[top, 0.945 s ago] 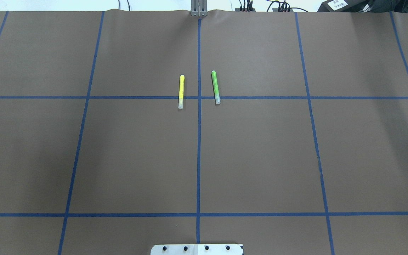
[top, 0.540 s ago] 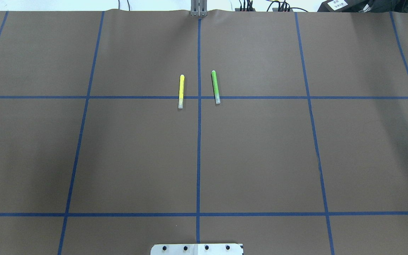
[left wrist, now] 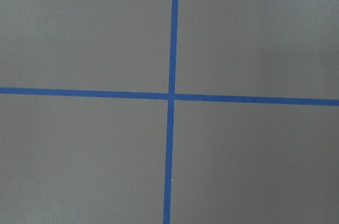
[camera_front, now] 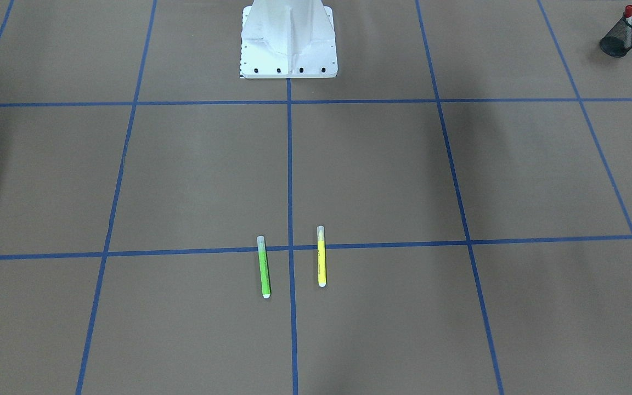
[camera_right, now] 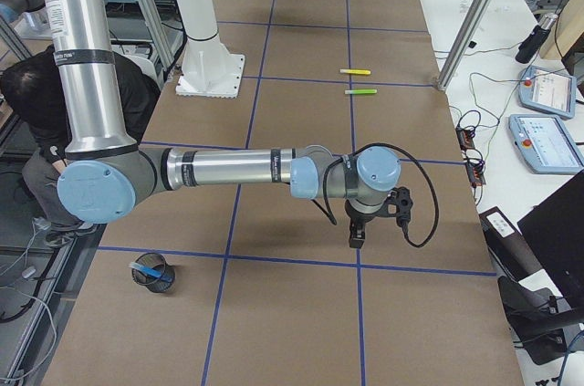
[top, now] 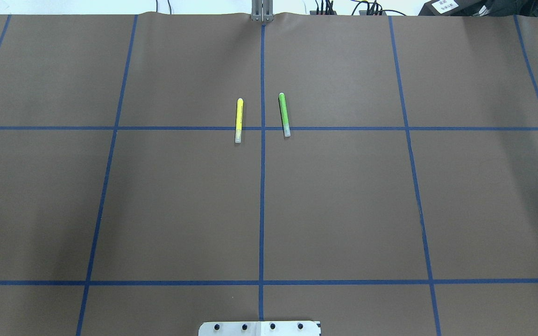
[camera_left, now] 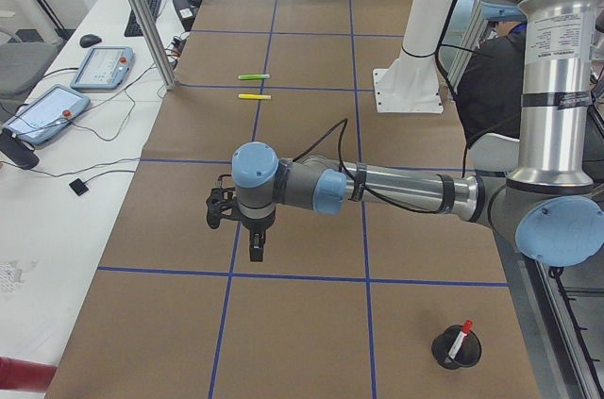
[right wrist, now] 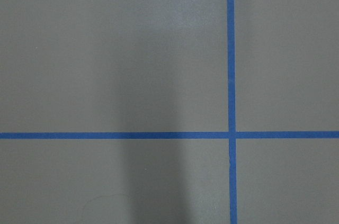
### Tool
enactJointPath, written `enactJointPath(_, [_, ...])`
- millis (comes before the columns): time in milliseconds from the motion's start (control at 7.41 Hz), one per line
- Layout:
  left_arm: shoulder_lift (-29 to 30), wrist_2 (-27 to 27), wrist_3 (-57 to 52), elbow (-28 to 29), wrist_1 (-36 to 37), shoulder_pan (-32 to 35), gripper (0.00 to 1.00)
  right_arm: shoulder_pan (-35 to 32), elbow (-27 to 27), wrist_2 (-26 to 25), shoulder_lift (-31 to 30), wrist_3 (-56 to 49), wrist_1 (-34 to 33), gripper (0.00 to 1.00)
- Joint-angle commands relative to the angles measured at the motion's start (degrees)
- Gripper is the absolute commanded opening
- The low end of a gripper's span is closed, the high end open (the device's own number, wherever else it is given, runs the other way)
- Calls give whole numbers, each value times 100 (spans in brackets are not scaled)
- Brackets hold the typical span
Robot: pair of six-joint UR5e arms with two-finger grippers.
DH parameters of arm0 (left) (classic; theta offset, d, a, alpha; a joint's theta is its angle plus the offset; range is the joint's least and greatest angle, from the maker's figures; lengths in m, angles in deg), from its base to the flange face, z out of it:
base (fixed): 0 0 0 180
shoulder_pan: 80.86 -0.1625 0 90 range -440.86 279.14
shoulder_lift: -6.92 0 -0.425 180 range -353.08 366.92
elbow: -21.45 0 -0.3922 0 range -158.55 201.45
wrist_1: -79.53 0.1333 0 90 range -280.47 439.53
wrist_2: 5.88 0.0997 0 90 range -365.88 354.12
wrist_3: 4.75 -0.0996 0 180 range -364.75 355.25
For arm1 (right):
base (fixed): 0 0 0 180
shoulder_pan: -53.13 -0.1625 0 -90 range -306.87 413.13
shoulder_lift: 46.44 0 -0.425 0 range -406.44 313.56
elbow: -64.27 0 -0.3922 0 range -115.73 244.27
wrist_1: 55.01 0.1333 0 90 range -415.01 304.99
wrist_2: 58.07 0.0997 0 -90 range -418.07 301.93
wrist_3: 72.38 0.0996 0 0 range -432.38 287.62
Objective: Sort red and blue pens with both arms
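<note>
The red pen stands in a black mesh cup at the table's near corner in the exterior left view; it also shows as the red pen at the top right of the front-facing view. The blue pen lies in a second black mesh cup. My left gripper hangs over the table on the near arm, away from its cup. My right gripper hangs likewise. I cannot tell whether either is open or shut. Both wrist views show only brown table and blue tape.
A yellow pen and a green pen lie side by side at the middle of the table, either side of the centre tape line. The white pedestal base stands at the robot's edge. Tablets and cables lie beyond the table's far edge.
</note>
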Motion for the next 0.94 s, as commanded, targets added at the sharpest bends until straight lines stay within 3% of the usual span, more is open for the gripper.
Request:
enactJointPath(0, [-99,29,-8,-126,17,19,100,-13,15,-526,-277,8,241,100])
enactJointPath(270, [-142,195,-506,-126,69,19,100,-4,6,-547,-295,8,241,100])
enactJointPath(405, [-160,535,-544,-117,69,11,100,-4,6,-556,-295,8,233,100])
enactJointPath(810, [-178,636,-544,-100,78,11,100,-4,15,-565,-286,8,241,100])
